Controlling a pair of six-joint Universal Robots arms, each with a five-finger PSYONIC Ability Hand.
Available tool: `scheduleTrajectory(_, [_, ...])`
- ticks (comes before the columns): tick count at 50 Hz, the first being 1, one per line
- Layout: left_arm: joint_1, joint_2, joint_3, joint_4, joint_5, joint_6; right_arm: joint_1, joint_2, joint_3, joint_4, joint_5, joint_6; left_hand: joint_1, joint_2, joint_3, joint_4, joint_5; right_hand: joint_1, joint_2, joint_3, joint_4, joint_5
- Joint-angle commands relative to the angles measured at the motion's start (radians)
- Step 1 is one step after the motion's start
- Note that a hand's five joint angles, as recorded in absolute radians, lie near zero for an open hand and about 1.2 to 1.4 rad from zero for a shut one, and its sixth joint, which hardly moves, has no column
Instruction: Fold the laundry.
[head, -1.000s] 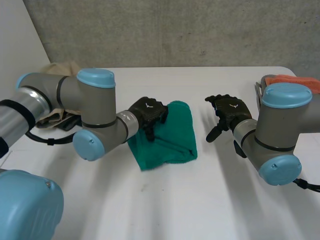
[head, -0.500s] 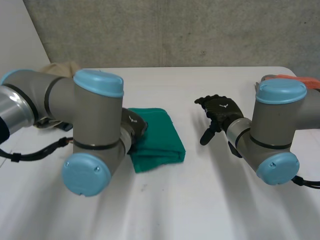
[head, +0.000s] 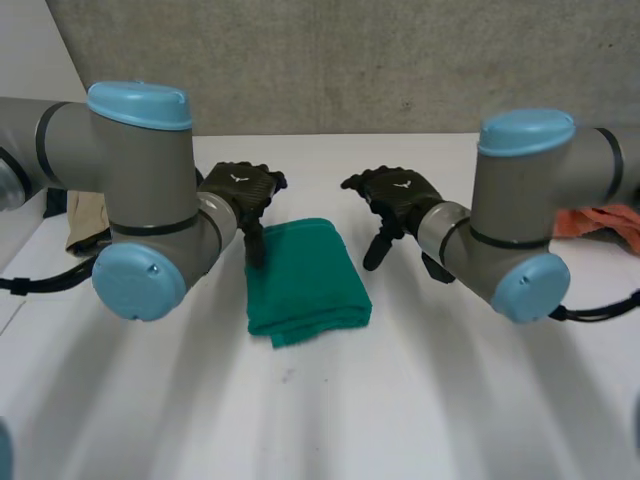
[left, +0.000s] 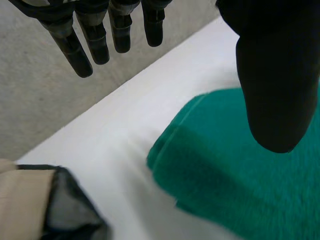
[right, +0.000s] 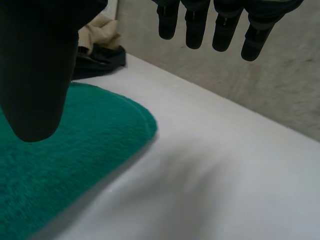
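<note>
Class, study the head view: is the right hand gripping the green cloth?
No, the right hand is open, beside the green cloth.

The near half of the surface (head: 420, 410) lies bare, leaving a wide lane in front of the folded green cloth (head: 305, 282). The left robot hand (head: 240, 190) hangs over the cloth's far left corner. The right robot hand (head: 398, 195) hangs just beside its far right corner. Both have straight fingers and hold nothing. Only a narrow bare gap between them leads in from the far side. A beige and dark heap (head: 85, 215) blocks the far left edge, and an orange cloth (head: 600, 220) blocks the right edge. The grey arms overhang both flanks.
</note>
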Motion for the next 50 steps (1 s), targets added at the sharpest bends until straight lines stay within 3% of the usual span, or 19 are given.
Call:
scheduleTrajectory(1, [0.010, -0.100, 0.073, -0.097, 0.078, -0.146, 0.004, 0.184, -0.290, 0.194, -0.064, 0.080, -0.012, -0.027, -0.035, -0.022, -0.049, -0.048, -0.033, -0.034, -0.043, -0.055])
scheduleTrajectory(9, [0.004, -0.163, 0.072, -0.143, -0.034, -0.168, 0.003, 0.347, -0.451, 0.315, -0.104, 0.122, -0.012, -0.027, -0.035, -0.022, -0.049, -0.048, -0.033, -0.034, -0.043, -0.055])
scheduleTrajectory(17, [-0.004, -0.188, 0.064, -0.172, -0.066, -0.145, -0.009, 0.382, -0.451, 0.315, -0.075, 0.061, -0.012, -0.027, -0.035, -0.022, -0.049, -0.048, -0.033, -0.034, -0.043, -0.055])
scheduleTrajectory(30, [0.026, -0.010, 0.075, -0.190, -0.023, -0.030, 0.027, 0.184, -0.327, 0.298, 0.071, -0.300, -0.012, -0.027, -0.035, -0.022, -0.049, -0.048, -0.033, -0.034, -0.043, -0.055])
scheduleTrajectory(32, [0.033, 0.025, 0.082, -0.175, 0.004, -0.015, 0.040, 0.151, -0.282, 0.262, 0.085, -0.326, -0.012, -0.027, -0.035, -0.022, -0.049, -0.048, -0.033, -0.034, -0.043, -0.055])
scheduleTrajectory(36, [0.044, 0.099, 0.087, -0.137, 0.136, 0.019, 0.067, 0.052, -0.114, 0.162, 0.094, -0.346, -0.012, -0.027, -0.035, -0.022, -0.049, -0.048, -0.033, -0.034, -0.043, -0.055])
scheduleTrajectory(37, [0.046, 0.120, 0.084, -0.122, 0.209, 0.030, 0.078, 0.011, -0.030, 0.107, 0.088, -0.344, -0.012, -0.027, -0.035, -0.022, -0.049, -0.048, -0.033, -0.034, -0.043, -0.055])
scheduleTrajectory(44, [0.052, 0.166, 0.058, -0.101, 0.513, 0.051, 0.121, -0.112, 0.323, -0.175, 0.048, -0.347, -0.012, -0.027, -0.035, -0.022, -0.049, -0.048, -0.033, -0.034, -0.043, -0.055])
scheduleTrajectory(50, [0.046, 0.171, 0.027, -0.111, 0.630, 0.056, 0.138, -0.123, 0.479, -0.337, 0.043, -0.343, -0.012, -0.027, -0.035, -0.022, -0.049, -0.048, -0.033, -0.034, -0.043, -0.055])
